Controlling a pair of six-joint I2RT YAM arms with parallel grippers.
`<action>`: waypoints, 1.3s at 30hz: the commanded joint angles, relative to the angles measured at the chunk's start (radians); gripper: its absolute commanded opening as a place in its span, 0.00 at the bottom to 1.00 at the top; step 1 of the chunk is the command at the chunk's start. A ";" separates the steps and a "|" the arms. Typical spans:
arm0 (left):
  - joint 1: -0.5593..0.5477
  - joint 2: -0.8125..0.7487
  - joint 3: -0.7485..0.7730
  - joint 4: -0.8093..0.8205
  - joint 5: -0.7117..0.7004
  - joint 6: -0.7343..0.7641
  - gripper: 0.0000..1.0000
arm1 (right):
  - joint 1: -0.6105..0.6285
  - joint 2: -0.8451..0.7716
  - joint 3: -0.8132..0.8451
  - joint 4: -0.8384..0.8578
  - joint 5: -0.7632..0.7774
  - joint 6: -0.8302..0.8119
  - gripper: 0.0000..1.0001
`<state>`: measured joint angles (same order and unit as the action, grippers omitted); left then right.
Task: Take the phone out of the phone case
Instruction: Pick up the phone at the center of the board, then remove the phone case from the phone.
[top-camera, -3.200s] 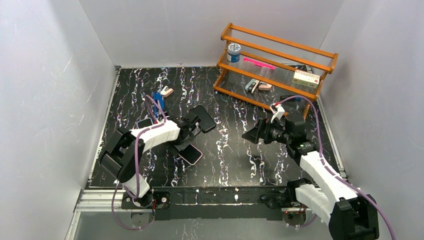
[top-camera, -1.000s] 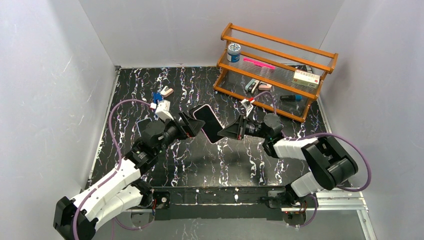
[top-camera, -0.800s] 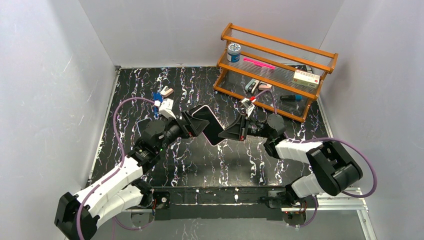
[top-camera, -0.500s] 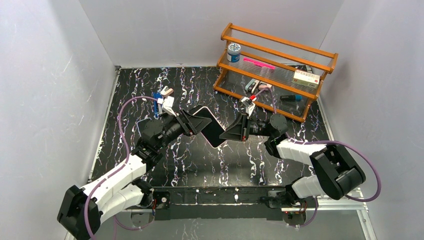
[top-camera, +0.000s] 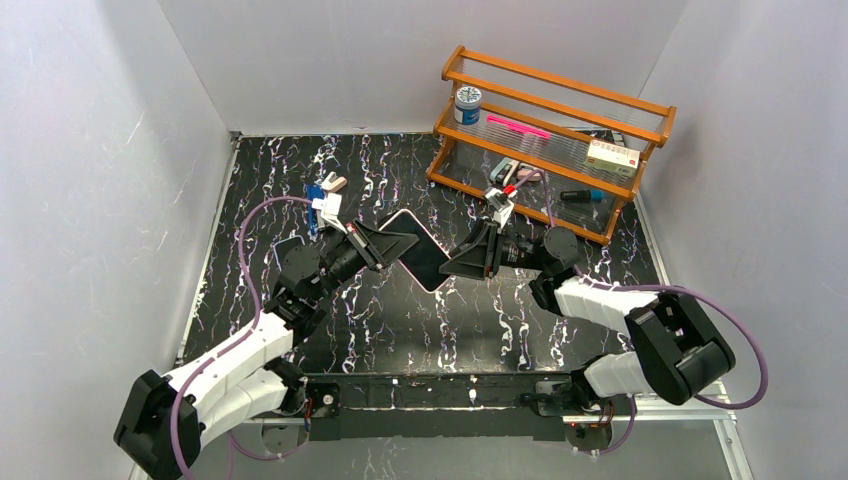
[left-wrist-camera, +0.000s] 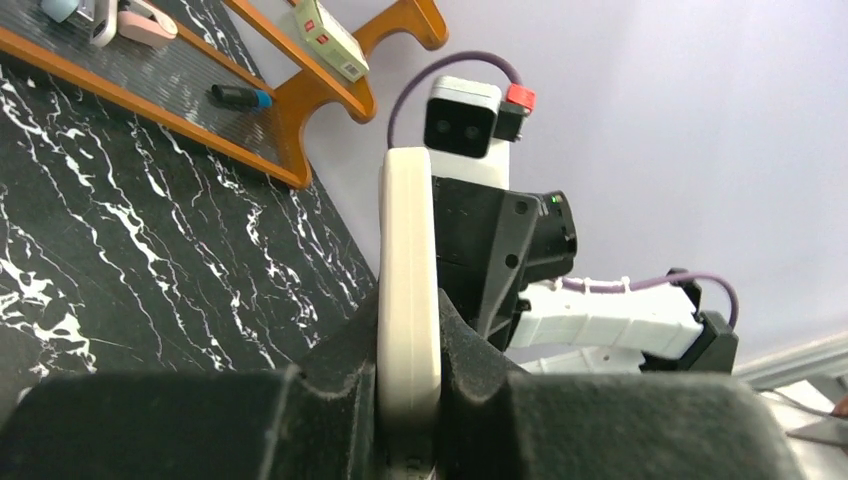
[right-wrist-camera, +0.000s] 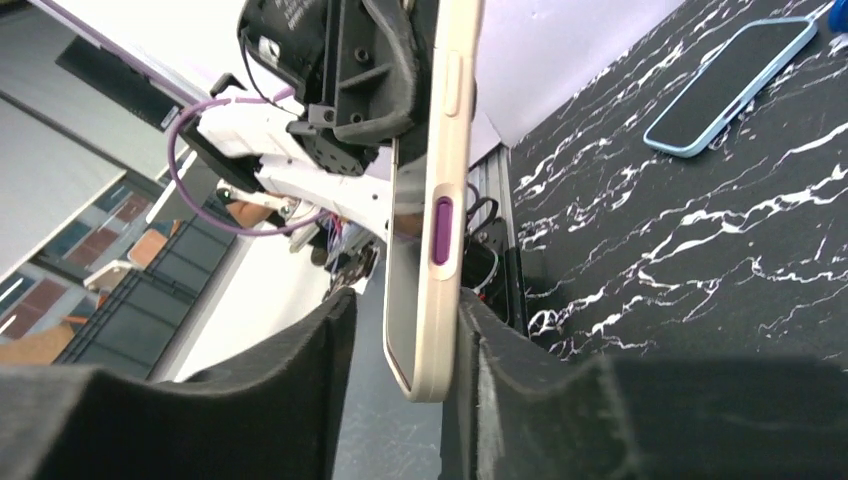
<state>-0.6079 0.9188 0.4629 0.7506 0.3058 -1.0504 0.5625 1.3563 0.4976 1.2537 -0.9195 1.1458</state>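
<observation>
A phone in a cream case (top-camera: 420, 250) hangs in the air over the middle of the black marbled table, between my two grippers. My left gripper (top-camera: 393, 244) is shut on its left end; in the left wrist view both pads press the case's edge (left-wrist-camera: 408, 290) where my left gripper (left-wrist-camera: 408, 335) closes. My right gripper (top-camera: 458, 264) straddles the other end, open. In the right wrist view the case, with its purple button (right-wrist-camera: 436, 230), leans on the right finger (right-wrist-camera: 490, 380), and a gap shows on the left side of my right gripper (right-wrist-camera: 400, 320).
A wooden rack (top-camera: 555, 130) stands at the back right with a tin, a box and small items. A second phone in a blue case (right-wrist-camera: 728, 85) lies flat on the table at the left. Small blue and white clips (top-camera: 324, 187) lie at the back left.
My left gripper came in from the left and closed on the phone's end. My right gripper, which was clamped on the phone, has loosened its jaws.
</observation>
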 joint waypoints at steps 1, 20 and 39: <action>0.008 -0.050 -0.022 0.041 -0.158 -0.061 0.00 | 0.003 -0.066 -0.006 0.090 0.091 -0.016 0.53; 0.008 -0.016 -0.072 0.226 -0.369 -0.259 0.00 | 0.132 -0.087 -0.053 0.102 0.260 -0.073 0.60; 0.000 0.005 -0.081 0.266 -0.346 -0.273 0.00 | 0.151 -0.038 0.001 0.117 0.298 -0.080 0.43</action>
<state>-0.6079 0.9291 0.3840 0.9142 -0.0158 -1.3174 0.7052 1.3113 0.4496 1.2938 -0.6411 1.0870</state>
